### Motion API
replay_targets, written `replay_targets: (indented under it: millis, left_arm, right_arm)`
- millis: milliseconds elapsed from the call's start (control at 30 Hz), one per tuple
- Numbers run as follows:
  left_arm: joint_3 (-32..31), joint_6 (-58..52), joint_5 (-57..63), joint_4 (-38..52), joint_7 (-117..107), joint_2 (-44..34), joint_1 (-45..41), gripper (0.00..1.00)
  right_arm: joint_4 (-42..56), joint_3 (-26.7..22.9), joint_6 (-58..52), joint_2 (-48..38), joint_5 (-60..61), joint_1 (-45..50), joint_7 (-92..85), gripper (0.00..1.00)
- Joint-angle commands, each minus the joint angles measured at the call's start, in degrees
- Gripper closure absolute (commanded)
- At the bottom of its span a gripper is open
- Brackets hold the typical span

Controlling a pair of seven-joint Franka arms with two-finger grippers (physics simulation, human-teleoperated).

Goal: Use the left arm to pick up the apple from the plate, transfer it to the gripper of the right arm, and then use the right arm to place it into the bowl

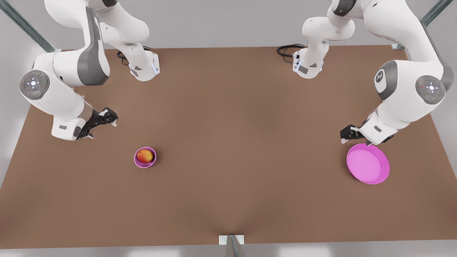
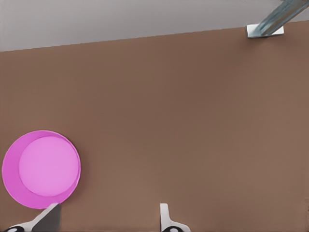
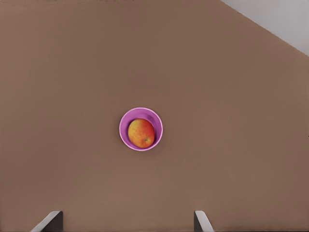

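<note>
The red and yellow apple (image 1: 144,156) (image 3: 141,133) lies inside the small pink-violet bowl (image 1: 136,161) (image 3: 157,118), left of centre in the front view. On the front view's right sits the wide magenta plate (image 1: 367,164) (image 2: 41,169), with nothing on it. My left gripper (image 1: 348,135) (image 2: 106,220) hangs open just behind the plate's far rim, holding nothing. Up and to the left of the bowl in the front view, my right gripper (image 1: 102,124) (image 3: 126,222) is open too, well apart from the bowl.
The brown table (image 1: 235,125) stretches wide between bowl and plate. Black cables (image 1: 288,50) coil by the arm bases at the back edge. A metal bracket (image 1: 231,240) sits at the front edge, another (image 2: 264,30) at a corner.
</note>
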Motion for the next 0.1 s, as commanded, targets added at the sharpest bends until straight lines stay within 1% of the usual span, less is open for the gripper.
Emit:
replay_targets:
  millis: [0,67]
  left_arm:
    - [-0.01,0.11,0.02,0.03,-14.27,0.11,-0.06,0.0]
    - [-0.01,0.11,0.02,0.03,-14.19,0.11,-0.06,0.0]
  right_arm:
    - [0.02,-0.01,2.19,0.18,0.13,-0.2,27.35,0.0]
    - [0.9,-0.01,1.93,1.15,0.05,-0.73,26.12,0.0]
